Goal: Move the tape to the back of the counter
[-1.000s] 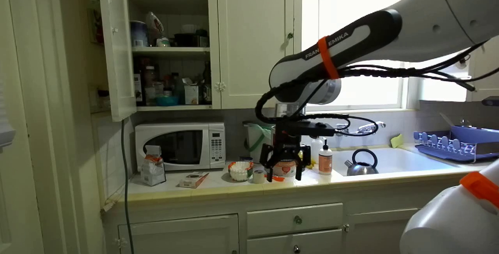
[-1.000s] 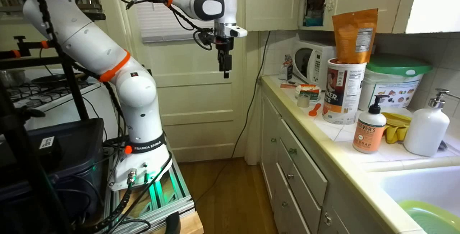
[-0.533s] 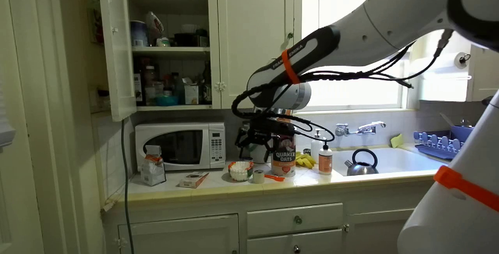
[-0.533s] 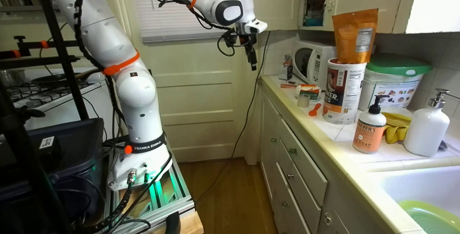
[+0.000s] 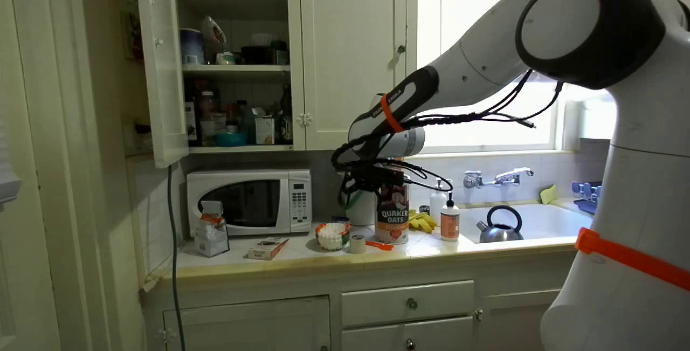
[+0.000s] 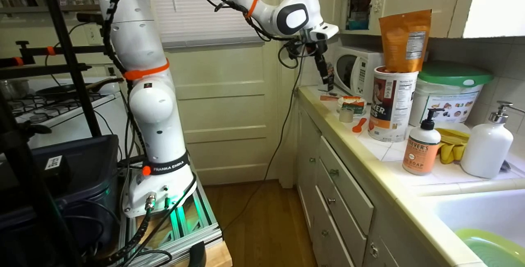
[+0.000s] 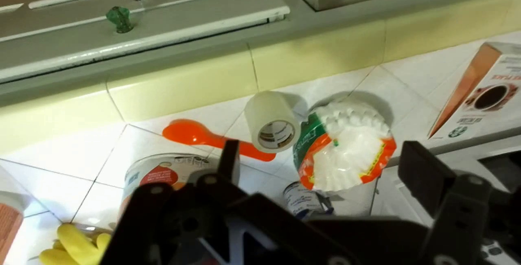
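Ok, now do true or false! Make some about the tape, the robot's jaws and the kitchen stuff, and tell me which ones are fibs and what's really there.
1. The tape is on the counter. True.
2. The tape is already at the back of the counter. False: it is near the front edge.
3. The jaws are squeezing the tape. False: they are open, and the tape is apart from them.
4. An orange spoon lies beside the tape. True.
5. Every door is shut. False: the cupboard above the microwave is open.
6. Yellow gloves are beside the soap. True.
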